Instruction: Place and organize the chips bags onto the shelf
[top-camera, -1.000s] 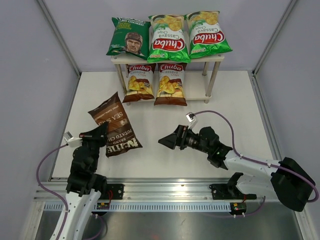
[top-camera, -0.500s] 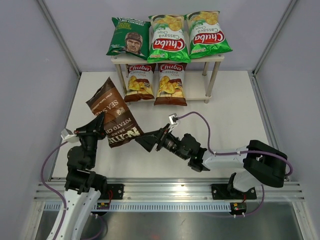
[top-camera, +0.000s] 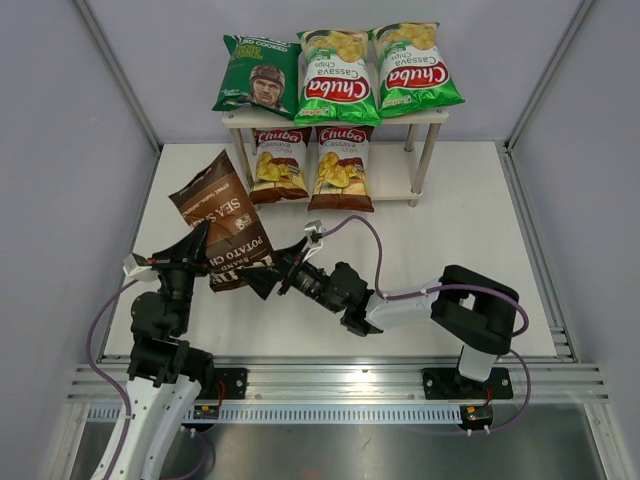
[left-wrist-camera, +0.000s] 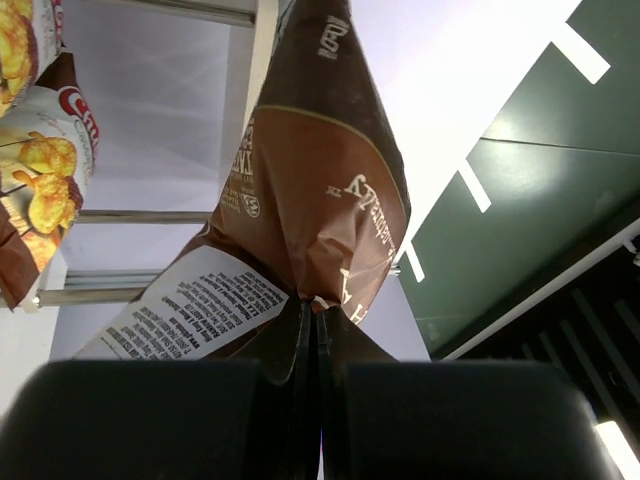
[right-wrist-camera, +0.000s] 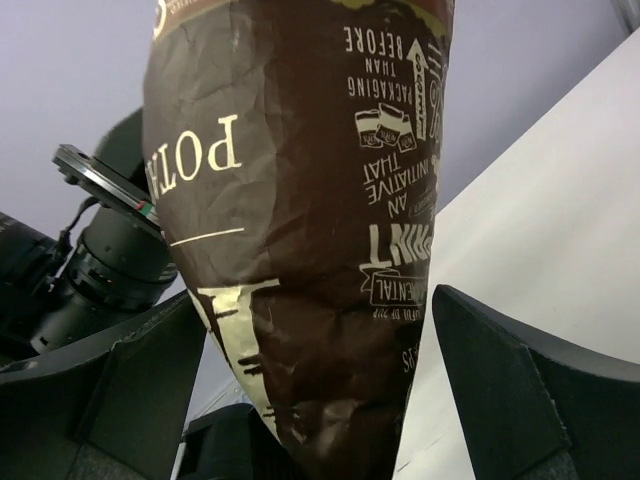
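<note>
A: Kettle bag (top-camera: 222, 222) is off the table (top-camera: 440, 240), hanging tilted at left centre of the top view. Its long axis runs from the low end, lower centre-left, up to a top corner leaning toward the upper left.

B: Held by what?

A: By the left gripper (left-wrist-camera: 308, 318). Its fingers are pressed together on the bag's left side edge, which the wrist view shows pinched flat.

B: Right gripper?

A: The right gripper (top-camera: 262, 281) is at the bag's lower right edge with its jaws spread wide, one finger on each side of the bag. Contact: cannot tell; there appears to be a gap on both sides.

B: Shelf?

A: The shelf (top-camera: 432, 115) is at top centre. The upper board is full: dark green bag (top-camera: 257, 75) and two bright green Chuba bags (top-camera: 338, 75). The lower board (top-camera: 395, 175) has two brown-and-white Chuba bags (top-camera: 279, 165) at left and middle, and its right part is bare.

B: Governing relation?

A: The bare slot lies up and to the right of the Kettle bag, on the right arm's side. Judgement: a handover to the right arm is likely, then the bag must be turned so its long axis matches its neighbours'.
</note>
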